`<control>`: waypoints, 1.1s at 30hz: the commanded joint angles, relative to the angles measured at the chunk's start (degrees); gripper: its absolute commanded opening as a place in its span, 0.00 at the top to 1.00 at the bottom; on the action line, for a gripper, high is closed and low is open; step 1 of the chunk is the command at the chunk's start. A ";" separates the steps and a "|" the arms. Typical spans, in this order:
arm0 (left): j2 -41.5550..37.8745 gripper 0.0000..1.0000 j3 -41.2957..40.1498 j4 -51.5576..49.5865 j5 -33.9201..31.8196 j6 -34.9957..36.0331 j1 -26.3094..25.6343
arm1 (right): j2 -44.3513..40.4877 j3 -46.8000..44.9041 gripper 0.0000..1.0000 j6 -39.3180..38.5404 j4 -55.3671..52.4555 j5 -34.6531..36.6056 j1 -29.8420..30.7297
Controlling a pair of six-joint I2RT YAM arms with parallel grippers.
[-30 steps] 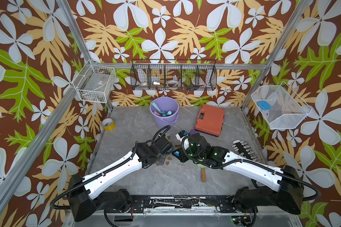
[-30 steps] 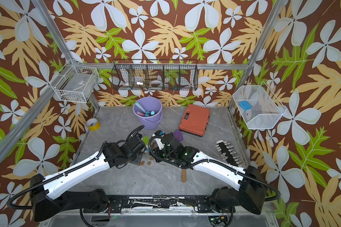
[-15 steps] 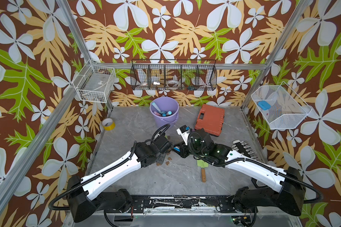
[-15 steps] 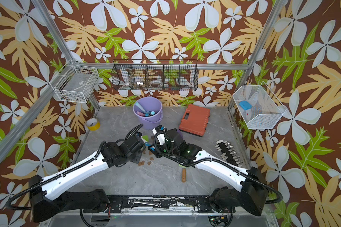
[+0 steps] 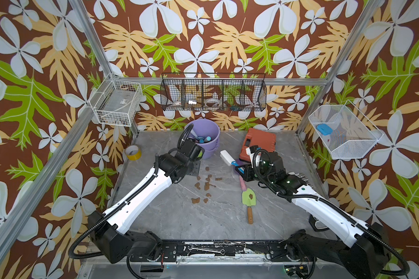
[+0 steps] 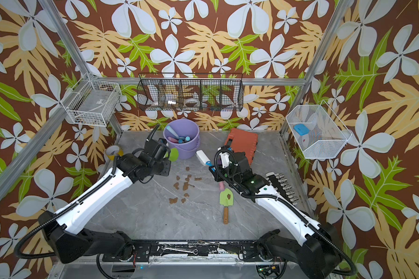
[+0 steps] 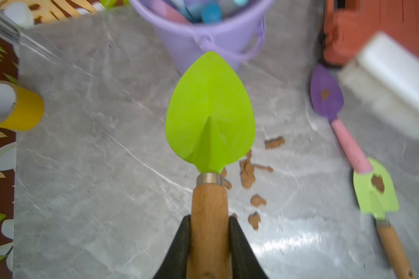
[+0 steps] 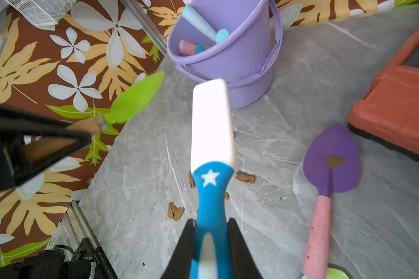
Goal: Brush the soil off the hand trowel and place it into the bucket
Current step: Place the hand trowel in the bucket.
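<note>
Hand trowel: lime-green, leaf-shaped blade (image 7: pixel 209 113) with a raised ridge down the middle, a metal collar and a pale wooden handle. The blade face in the left wrist view is clean, with no brown on it.
Trowel position: held off the table (image 5: pixel 179 217), its tip pointing at the bucket (image 7: pixel 198 41). In a top view the blade (image 6: pixel 173 153) sits just beside the bucket's wall, outside it.
Soil: flat brown blobs (image 5: pixel 205 186) scattered on the table between the two arms, below and behind the trowel.
Bucket: lavender, upright at the back of the table, with several pastel handles standing inside.
Left gripper (image 7: pixel 209 219): both fingers clamped on the wooden handle.
Left arm: stretched forward from the near edge, its wrist raised close to the bucket.
Right gripper (image 8: pixel 211 222): closed around the blue handle of a brush (image 8: pixel 213 125) with a white head.
Right arm: reaching forward beside the orange case (image 5: pixel 260 142), with the brush head aimed toward the bucket and apart from the trowel.
Other tools: a purple trowel (image 8: pixel 331 159) and a small green spade (image 5: pixel 249 196) lie on the table, each with a brown blob.
</note>
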 commanded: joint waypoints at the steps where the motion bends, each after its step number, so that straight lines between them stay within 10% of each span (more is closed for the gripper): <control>1: 6.31 1.00 8.04 2.43 0.16 2.37 3.33 | -0.94 -1.44 1.00 0.95 2.13 -0.22 -0.03; 15: 41.34 1.00 51.50 -11.48 -0.97 5.39 6.60 | -3.25 -4.41 1.00 -0.39 0.91 -0.57 -2.71; 19: 43.93 1.00 53.01 -11.22 -1.42 5.30 6.91 | -3.63 -4.12 1.00 -0.64 0.67 -0.55 -3.10; 26: 43.77 0.53 54.01 -9.98 -3.31 5.11 7.26 | -3.50 -3.51 1.00 -0.92 0.08 -0.37 -3.28; 33: 36.33 0.54 49.12 -7.30 -1.17 2.89 6.25 | -5.66 -3.45 1.00 -0.52 -1.90 1.80 -3.23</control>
